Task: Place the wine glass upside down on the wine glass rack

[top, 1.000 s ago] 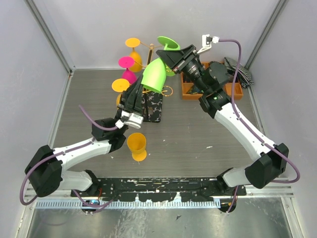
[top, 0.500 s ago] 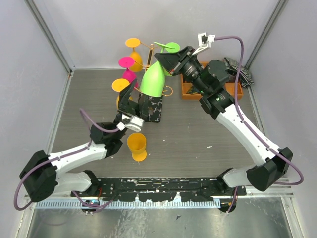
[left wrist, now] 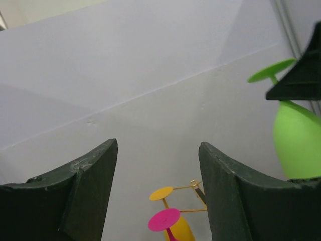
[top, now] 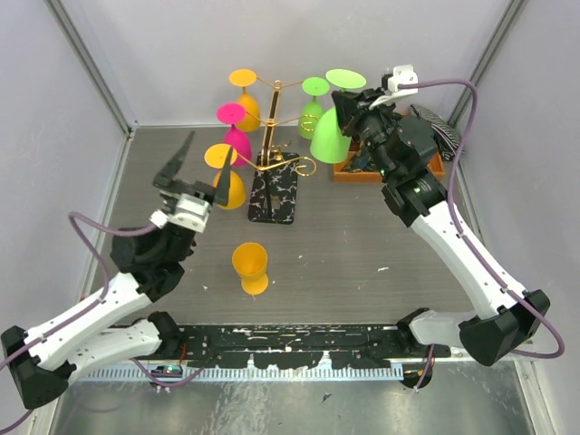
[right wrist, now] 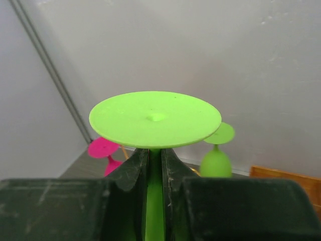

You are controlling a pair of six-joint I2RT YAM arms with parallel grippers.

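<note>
My right claw (top: 347, 100) was clenched on the stem of the green wine glass (top: 328, 138). In the right wrist view the two fingers (right wrist: 133, 170) pinched the stem just under the round foot (right wrist: 155, 118). The wine glass hung foot up, bowl down. It sat at the far right, just right of the wine glass rack (top: 270, 136) and over the left end of the orange tray (top: 349, 172). I couldn't tell if it touched a curled arm.

My left claw (top: 209, 147) was released, with the jaws spread wide and nothing between them. It was raised off the table (top: 362, 236), left of the rack. The left wrist view showed the same, with only wall and some of the racked glasses in view beyond the fingers (left wrist: 90, 181).

Glass count was six in all:
- Three were orange: the far orange glass (top: 249, 109), the near orange glass (top: 231, 188) and the loose orange glass (top: 250, 263).
- One was the pink glass (top: 237, 140).
- Two were green: the held one and the smaller green glass (top: 311, 118).

Four hung upside down on the rack. The far orange, pink and near orange glasses were on its left side and the smaller green on its right. The loose orange glass stood on the table, near of the rack's black speckled base (top: 275, 193).

There was one rack and one tray.
</note>
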